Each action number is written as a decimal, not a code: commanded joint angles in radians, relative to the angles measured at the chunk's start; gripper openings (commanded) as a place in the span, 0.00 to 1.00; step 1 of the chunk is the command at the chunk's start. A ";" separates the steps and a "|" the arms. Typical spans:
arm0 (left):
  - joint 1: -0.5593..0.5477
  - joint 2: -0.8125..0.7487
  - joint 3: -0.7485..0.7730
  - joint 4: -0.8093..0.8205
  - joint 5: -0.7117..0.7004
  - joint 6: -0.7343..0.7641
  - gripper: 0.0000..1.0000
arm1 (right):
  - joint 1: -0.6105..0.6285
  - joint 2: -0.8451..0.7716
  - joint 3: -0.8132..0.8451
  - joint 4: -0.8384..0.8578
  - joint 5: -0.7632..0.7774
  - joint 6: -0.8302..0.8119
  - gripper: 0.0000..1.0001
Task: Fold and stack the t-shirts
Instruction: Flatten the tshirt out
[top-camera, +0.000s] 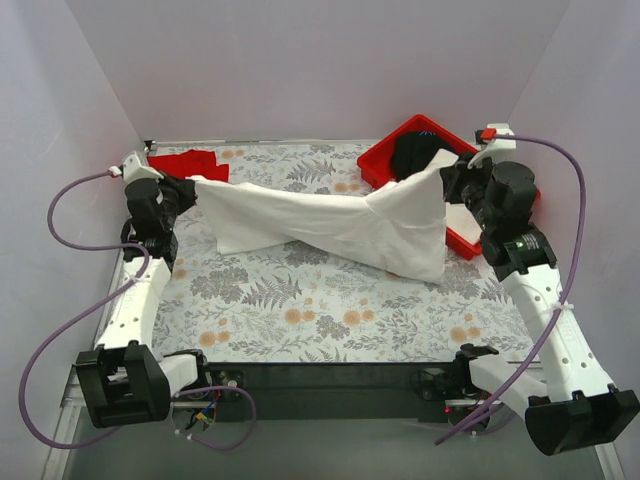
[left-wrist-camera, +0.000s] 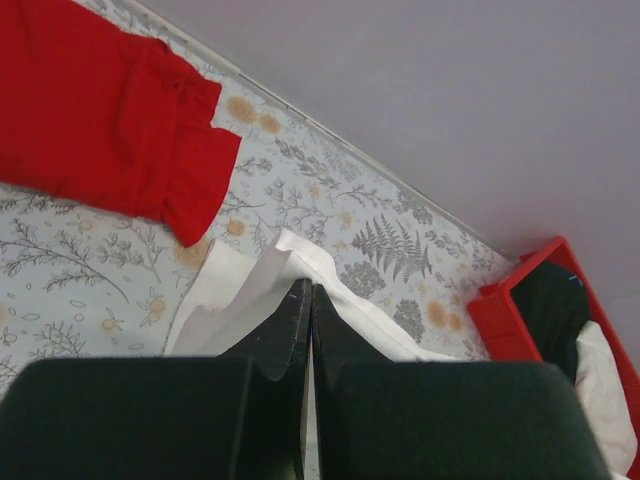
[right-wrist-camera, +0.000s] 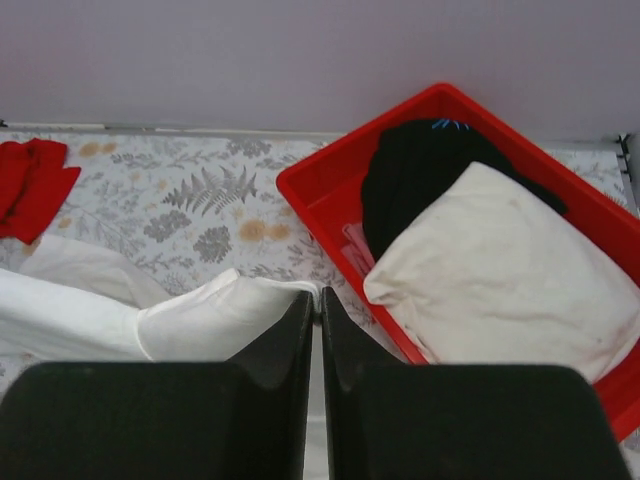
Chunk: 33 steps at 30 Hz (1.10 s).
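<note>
I see the white t-shirt (top-camera: 340, 225) strung across the far half of the tabletop (top-camera: 300, 310). The left gripper (top-camera: 188, 188) pinches one end near the far left corner. The right gripper (top-camera: 447, 178) pinches the other end beside the red tray (top-camera: 372, 165) at the far right corner. The red t-shirt (top-camera: 188, 164) lies in the far left corner.
</note>
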 joint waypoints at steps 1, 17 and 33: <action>0.007 -0.050 0.112 -0.034 0.007 -0.012 0.00 | 0.014 0.036 0.147 0.076 -0.009 -0.043 0.01; 0.007 -0.146 0.457 -0.262 0.044 0.059 0.00 | 0.024 0.073 0.612 -0.012 -0.092 -0.131 0.01; 0.006 -0.286 0.836 -0.517 0.069 0.134 0.00 | 0.023 0.016 0.982 -0.174 -0.253 -0.101 0.01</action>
